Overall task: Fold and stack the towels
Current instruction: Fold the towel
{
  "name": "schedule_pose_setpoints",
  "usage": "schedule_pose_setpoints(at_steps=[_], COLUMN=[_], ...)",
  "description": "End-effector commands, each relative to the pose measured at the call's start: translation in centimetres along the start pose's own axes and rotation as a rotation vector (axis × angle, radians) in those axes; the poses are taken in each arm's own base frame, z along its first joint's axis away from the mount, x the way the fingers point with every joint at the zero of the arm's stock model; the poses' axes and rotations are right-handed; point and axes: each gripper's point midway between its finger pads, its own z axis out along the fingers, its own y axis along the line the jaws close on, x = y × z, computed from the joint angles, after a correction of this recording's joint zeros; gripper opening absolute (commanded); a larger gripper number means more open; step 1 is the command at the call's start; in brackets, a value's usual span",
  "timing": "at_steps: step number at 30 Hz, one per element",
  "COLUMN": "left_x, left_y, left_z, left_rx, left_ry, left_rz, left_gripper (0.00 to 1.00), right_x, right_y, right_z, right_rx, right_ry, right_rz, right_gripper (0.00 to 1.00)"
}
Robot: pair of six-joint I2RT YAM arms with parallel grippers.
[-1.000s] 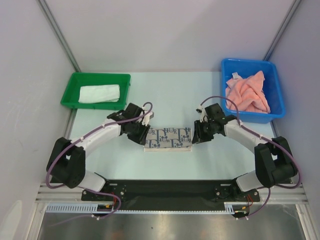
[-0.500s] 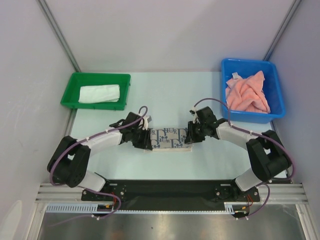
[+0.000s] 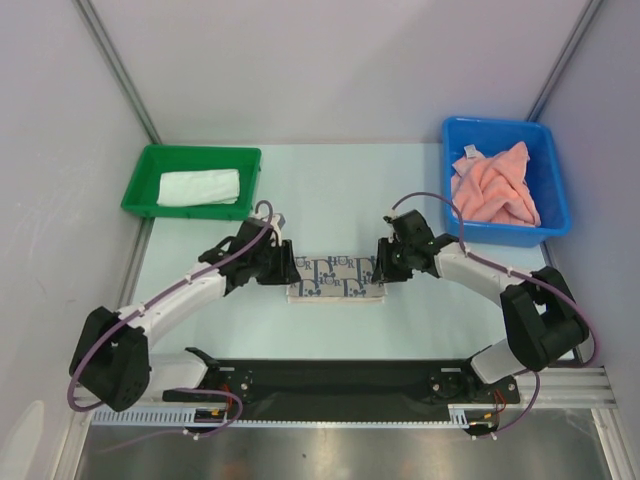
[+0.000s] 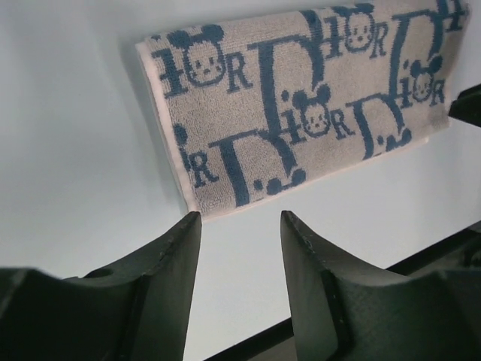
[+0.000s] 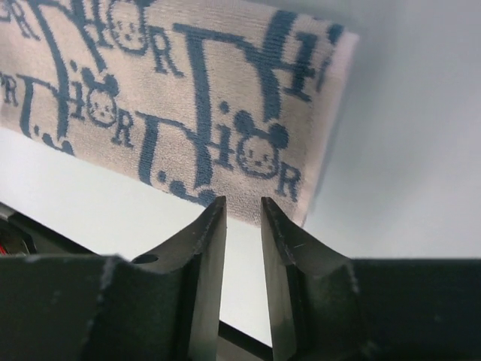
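A folded white towel with a blue-grey pattern (image 3: 336, 278) lies flat on the table between my grippers. It also shows in the left wrist view (image 4: 301, 98) and the right wrist view (image 5: 173, 98). My left gripper (image 3: 287, 268) is open and empty just off the towel's left end (image 4: 239, 218). My right gripper (image 3: 385, 268) is at the towel's right end, jaws a narrow gap apart with nothing between them (image 5: 243, 203). A folded white towel (image 3: 199, 187) lies in the green bin (image 3: 140, 195). Crumpled salmon-pink towels (image 3: 492, 185) fill the blue bin (image 3: 555, 190).
The green bin stands at the back left and the blue bin at the back right. Grey walls close in both sides and the back. A black base rail (image 3: 330, 378) runs along the near edge.
Both grippers were already at the towel's ends a second ago. The left arm has since lifted a little and its gripper has drawn slightly back off the left end. The right gripper barely moved.
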Motion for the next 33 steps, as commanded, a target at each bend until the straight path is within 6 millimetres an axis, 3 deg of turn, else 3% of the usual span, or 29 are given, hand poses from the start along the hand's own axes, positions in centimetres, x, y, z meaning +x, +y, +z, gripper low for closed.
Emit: schedule_pose_setpoints(at_steps=[1,6,11,14,15,18,21,27,31,33], left_x=[0.5,1.9,2.7,2.7,2.6,2.4,2.0,2.5,3.7,5.3], left_y=[1.4,2.4,2.6,2.7,2.7,2.8,2.4,2.2,2.6,3.0], left_z=[1.5,3.3,4.4,4.3,4.2,3.5,2.5,0.9,0.8,1.2], left_rx=[-0.063,-0.084,-0.088,-0.095,-0.096,-0.115,-0.107,-0.1,-0.103,-0.095], left_ry=[0.006,0.036,0.079,0.078,0.075,0.08,0.076,0.094,0.117,0.149], left_rz=[-0.067,-0.095,-0.106,-0.105,-0.099,-0.09,-0.079,-0.072,-0.077,-0.086], left_gripper=[0.52,0.52,0.46,0.31,0.2,0.0,0.0,0.0,0.0,0.0], right_x=[-1.1,0.6,2.1,2.3,2.3,2.4,1.9,1.0,1.9,3.3], right_y=[-1.0,-2.2,-2.9,-2.9,-3.0,-3.0,-2.4,-1.5,-1.9,-2.7], right_z=[-1.0,-0.1,1.1,1.2,1.3,1.1,0.5,-1.4,-1.4,-0.6], right_rx=[0.099,0.124,0.122,0.116,0.121,0.12,0.103,0.082,0.086,0.093], right_ry=[-0.066,-0.047,-0.018,-0.019,-0.021,-0.018,-0.032,-0.06,-0.052,-0.028], right_rz=[0.073,0.13,0.144,0.133,0.129,0.121,0.107,0.096,0.097,0.105], right_gripper=[0.31,0.36,0.34,0.3,0.25,0.09,0.0,0.0,0.0,0.0])
